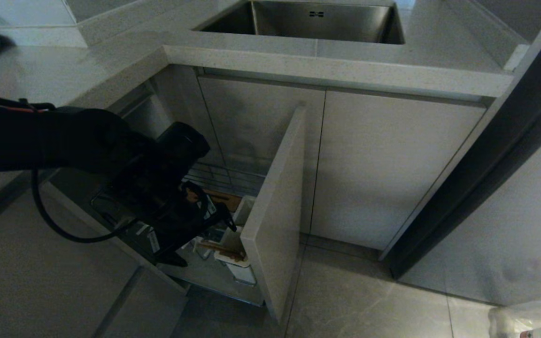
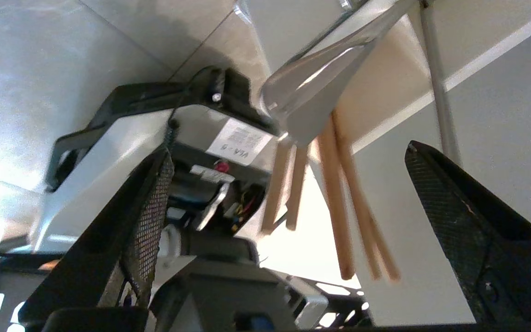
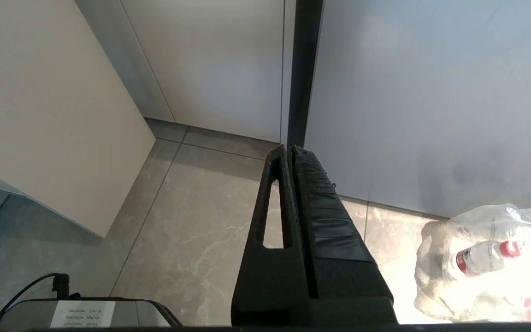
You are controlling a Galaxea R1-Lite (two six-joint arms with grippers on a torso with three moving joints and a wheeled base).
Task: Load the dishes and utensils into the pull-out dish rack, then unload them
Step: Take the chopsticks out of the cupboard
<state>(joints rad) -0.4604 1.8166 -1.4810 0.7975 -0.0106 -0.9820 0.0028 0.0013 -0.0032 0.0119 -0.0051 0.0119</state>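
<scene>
The left gripper (image 1: 204, 220) is hanging over the rack (image 1: 226, 180) with fingers spread wide — nothing held. Chopsticks (image 2: 339, 207) and spoon (image 2: 311, 92) are standing in the cup (image 1: 240, 263). The right gripper (image 3: 293, 152) is sitting pressed together well above the floor.

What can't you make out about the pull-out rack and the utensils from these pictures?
- Head view: the left gripper and arm cover most of the pull-out dish rack; any dishes inside are hidden.
- Head view: chopsticks in the utensil cup are too small to count.
- Left wrist view: the metal utensil is cut off by the top edge.
</scene>
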